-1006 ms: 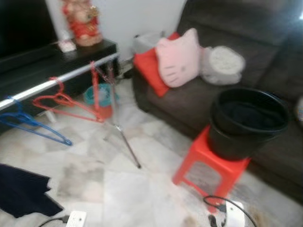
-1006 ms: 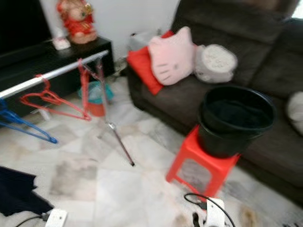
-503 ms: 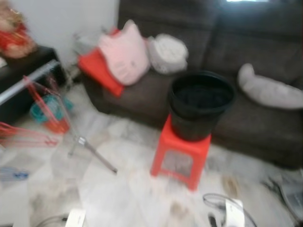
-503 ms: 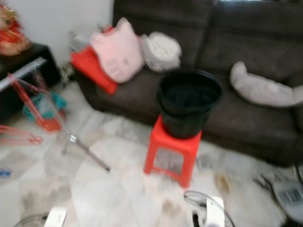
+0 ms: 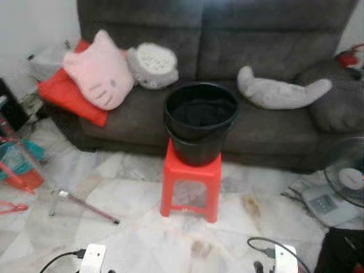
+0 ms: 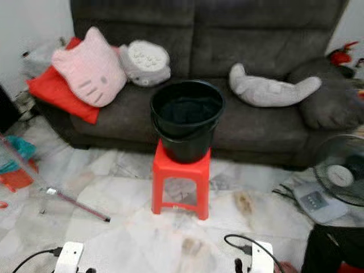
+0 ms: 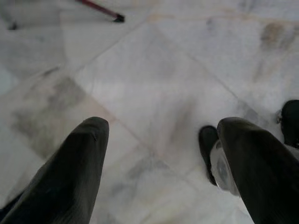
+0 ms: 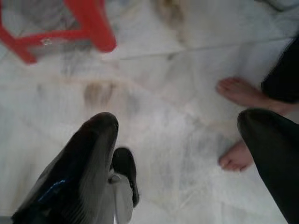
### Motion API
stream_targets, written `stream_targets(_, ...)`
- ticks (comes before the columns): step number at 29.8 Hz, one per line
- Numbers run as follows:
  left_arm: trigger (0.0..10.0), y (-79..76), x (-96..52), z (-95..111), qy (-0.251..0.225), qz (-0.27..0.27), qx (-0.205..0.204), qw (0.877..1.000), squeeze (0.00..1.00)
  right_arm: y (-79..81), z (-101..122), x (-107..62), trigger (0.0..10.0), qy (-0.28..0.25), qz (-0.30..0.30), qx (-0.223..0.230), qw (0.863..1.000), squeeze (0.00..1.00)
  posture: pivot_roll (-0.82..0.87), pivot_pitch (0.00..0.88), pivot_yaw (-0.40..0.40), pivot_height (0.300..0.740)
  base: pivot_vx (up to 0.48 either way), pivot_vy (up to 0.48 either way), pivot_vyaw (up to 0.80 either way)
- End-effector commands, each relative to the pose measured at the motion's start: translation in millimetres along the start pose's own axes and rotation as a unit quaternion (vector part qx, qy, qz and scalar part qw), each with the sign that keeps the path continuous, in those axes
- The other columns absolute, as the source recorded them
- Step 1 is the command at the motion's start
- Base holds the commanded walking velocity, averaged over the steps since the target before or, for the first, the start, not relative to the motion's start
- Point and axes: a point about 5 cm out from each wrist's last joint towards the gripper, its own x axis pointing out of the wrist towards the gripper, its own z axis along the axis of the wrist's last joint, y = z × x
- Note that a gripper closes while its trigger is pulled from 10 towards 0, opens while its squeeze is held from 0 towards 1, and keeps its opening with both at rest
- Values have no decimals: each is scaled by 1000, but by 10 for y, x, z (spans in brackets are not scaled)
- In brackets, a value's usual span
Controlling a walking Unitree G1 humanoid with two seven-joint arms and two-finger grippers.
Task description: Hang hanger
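Note:
The tip of a red hanger (image 5: pixel 8 207) shows at the far left edge, low by the floor. One leg of the clothes rack (image 5: pixel 85 208) slants across the tiles beside it. A black bucket (image 5: pixel 200 122) stands on a red plastic stool (image 5: pixel 190 182) in front of the sofa; its inside is too dark to read. My left gripper (image 7: pixel 163 128) hangs open above bare floor tiles. My right gripper (image 8: pixel 180 121) is also open over the floor, near the stool's leg (image 8: pixel 91 28). Neither holds anything.
A dark grey sofa (image 5: pixel 273 51) carries a pink cat cushion (image 5: pixel 99 71), a red cushion (image 5: pixel 65 94) and grey plush toys (image 5: pixel 281 94). A floor fan (image 5: pixel 344 182) stands at the right. A person's bare feet (image 8: pixel 238 93) are close to my right gripper. Cables (image 5: pixel 267 244) run to the white boxes on my grippers.
The camera has swung to the right: the rack with its red and blue hangers has slid out past the left edge, and the bucket on the stool now sits in the middle.

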Motion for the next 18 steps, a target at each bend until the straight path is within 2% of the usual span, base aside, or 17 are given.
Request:
stream_targets(1, 10000, 0, -15, -83, 17, -1, 0, 1000, 0, -9, -78, -15, 10000, 11, -2, 3, 1000, 0, 0, 0, 23, 740, 0, 0, -775)
stream_targets(5, 10000, -16, -15, -91, 18, -3, -3, 1000, 0, -16, -68, -14, 10000, 8, -3, 3, 1000, 0, 1, 0, 22, 740, 0, 0, -687)
stream_targets(18, 10000, -30, -19, -116, 22, -5, -15, 1000, 0, -31, -50, -15, 10000, -2, -5, 9, 1000, 0, -5, 0, 20, 740, 0, 0, 0)
